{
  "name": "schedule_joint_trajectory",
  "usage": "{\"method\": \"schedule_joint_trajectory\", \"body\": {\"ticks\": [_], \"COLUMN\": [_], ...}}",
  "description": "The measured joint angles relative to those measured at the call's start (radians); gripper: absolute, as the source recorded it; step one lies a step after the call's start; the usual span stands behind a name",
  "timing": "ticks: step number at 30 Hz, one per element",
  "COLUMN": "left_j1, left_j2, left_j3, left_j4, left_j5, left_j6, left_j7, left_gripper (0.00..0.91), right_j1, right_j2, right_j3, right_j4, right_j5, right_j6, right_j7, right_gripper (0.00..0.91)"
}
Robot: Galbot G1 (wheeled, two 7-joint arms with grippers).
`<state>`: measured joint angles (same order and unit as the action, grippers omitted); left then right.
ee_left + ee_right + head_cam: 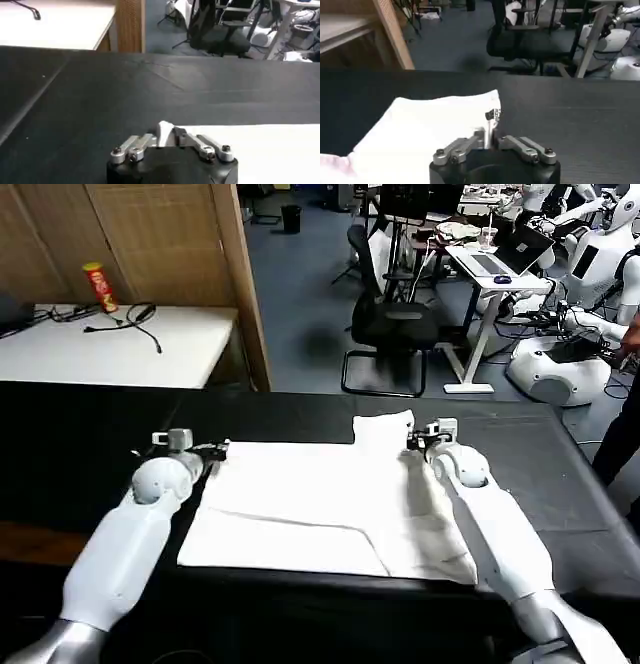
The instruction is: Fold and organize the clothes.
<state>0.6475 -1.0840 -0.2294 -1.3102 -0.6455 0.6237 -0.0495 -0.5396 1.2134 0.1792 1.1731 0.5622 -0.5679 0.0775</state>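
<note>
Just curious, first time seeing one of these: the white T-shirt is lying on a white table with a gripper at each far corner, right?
Almost. The head view shows the T-shirt on a black table, not a white one. The left gripper and right gripper are indeed at its far corners.

Two smooth white arms with round white elbow balls, silver grey metal near the shoulders, left gripper (215, 450) and right gripper (415, 440) each with a black body, shiny silver links, small dark screws
</note>
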Motion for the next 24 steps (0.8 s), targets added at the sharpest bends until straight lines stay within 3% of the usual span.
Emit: {"method": "schedule_joint_trajectory", "body": {"ticks": [6, 12, 24], "left_j1": [0.013, 0.050, 0.277], "left_j2": [0.008, 0.041, 0.150], "left_j3": [-0.019, -0.058, -0.159], "left_j4": [-0.027, -0.106, -0.409], "left_j5": [-0.025, -0.073, -0.145], "left_j6": [-0.005, 0.005, 0.035], "left_j7": [-0.010, -0.028, -0.057], "left_gripper": [0.000, 0.000, 0.000], "right_j1": [-0.032, -0.101, -0.316], "right_j2": [-0.033, -0.098, -0.254], "right_j3": [0.015, 0.050, 0.145], "right_j4": [0.061, 0.213, 0.529], "right_j5": [0.006, 0.053, 0.099], "right_j6": [0.024, 0.017, -0.038], "right_j7": [-0.026, -0.038, -0.037], "right_gripper": [0.000, 0.000, 0.000]}}
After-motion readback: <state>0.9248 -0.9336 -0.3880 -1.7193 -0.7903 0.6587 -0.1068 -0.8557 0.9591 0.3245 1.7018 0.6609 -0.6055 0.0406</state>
